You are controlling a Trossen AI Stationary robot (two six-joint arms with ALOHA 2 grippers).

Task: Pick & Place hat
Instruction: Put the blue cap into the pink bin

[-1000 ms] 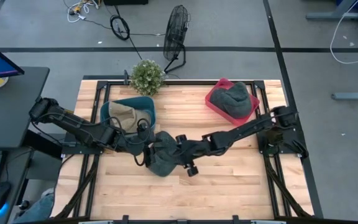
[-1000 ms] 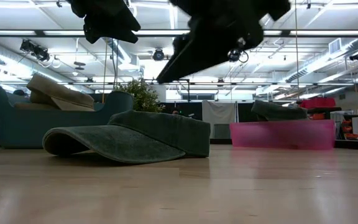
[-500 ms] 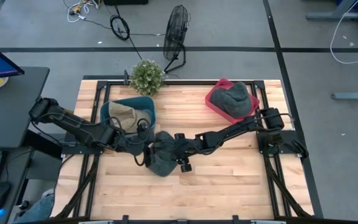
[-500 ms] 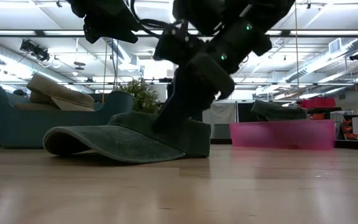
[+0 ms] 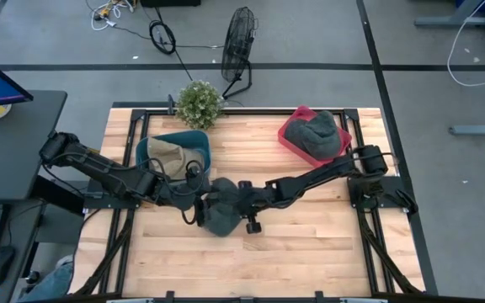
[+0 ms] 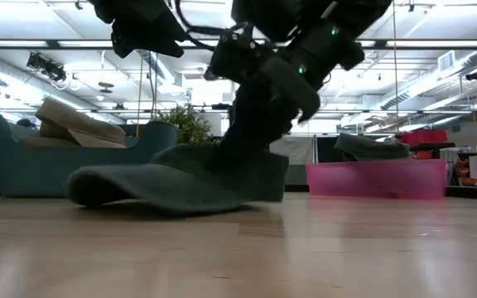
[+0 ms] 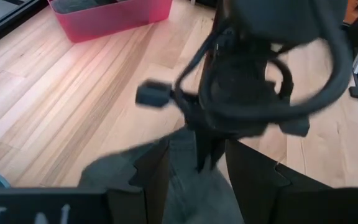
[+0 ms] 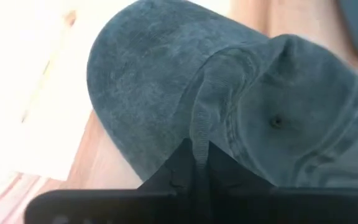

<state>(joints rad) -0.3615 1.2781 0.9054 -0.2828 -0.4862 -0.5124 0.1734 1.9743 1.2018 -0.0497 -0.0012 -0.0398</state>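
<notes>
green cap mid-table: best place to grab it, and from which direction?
Grip the fold where the brim meets the crown, coming from above. The cap lies flat on the table, so its edges offer no underside to get under, while that raised ridge of cloth fits between two fingers. The right gripper already pinches this ridge. The left gripper waits above the cap.

We see two dark, jointed arms of black housings, with looping black cables and a small knob near the right claw (image 5: 226, 199), a tiny green light glowing on the right arm, and flat, angular black fingers (image 7: 148, 177) on the left claw (image 5: 194, 200).
</notes>
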